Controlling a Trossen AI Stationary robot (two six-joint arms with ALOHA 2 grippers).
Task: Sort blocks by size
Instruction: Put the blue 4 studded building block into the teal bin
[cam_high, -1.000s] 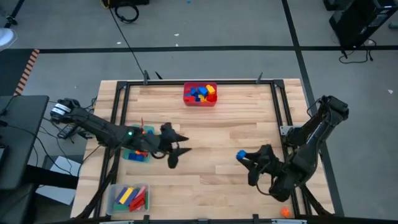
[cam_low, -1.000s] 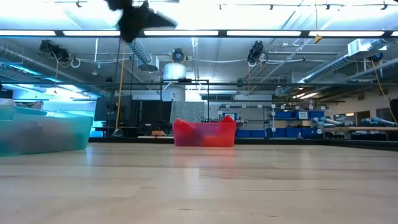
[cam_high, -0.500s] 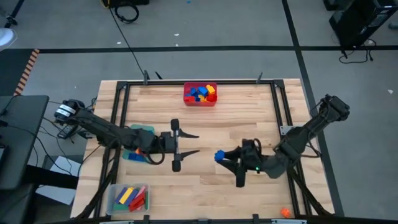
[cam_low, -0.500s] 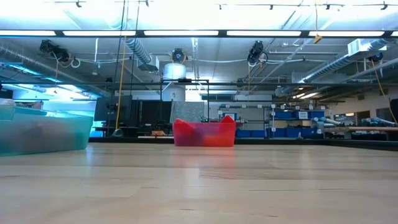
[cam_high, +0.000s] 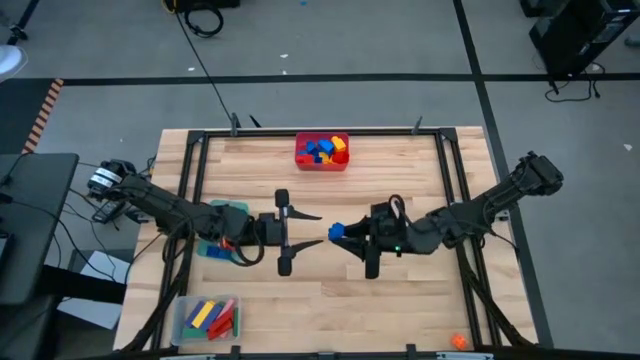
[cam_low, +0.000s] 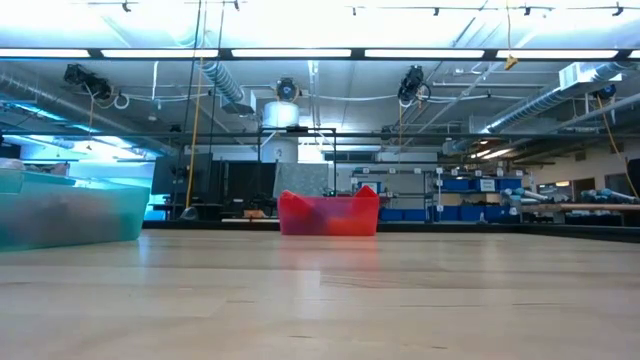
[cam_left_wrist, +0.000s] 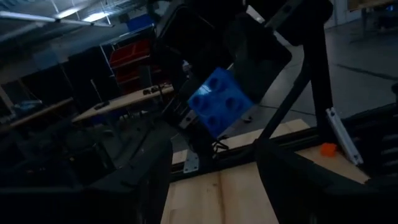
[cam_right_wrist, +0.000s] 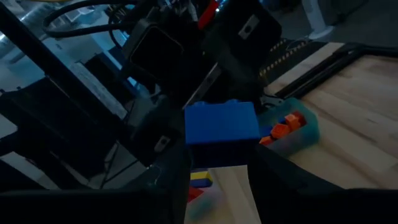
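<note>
High view | blue block (cam_high: 337, 232) clamped between right gripper (cam_high: 343, 237) fingers

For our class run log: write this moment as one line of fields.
right gripper: shut on blue block, mid-table | left gripper: open, facing it | red bin: blocks inside, far edge

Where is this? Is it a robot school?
Probably a robotics lab or workshop: a wooden table with two robot arms, bare ceiling ducts overhead, and shelves of blue storage bins behind.
</note>
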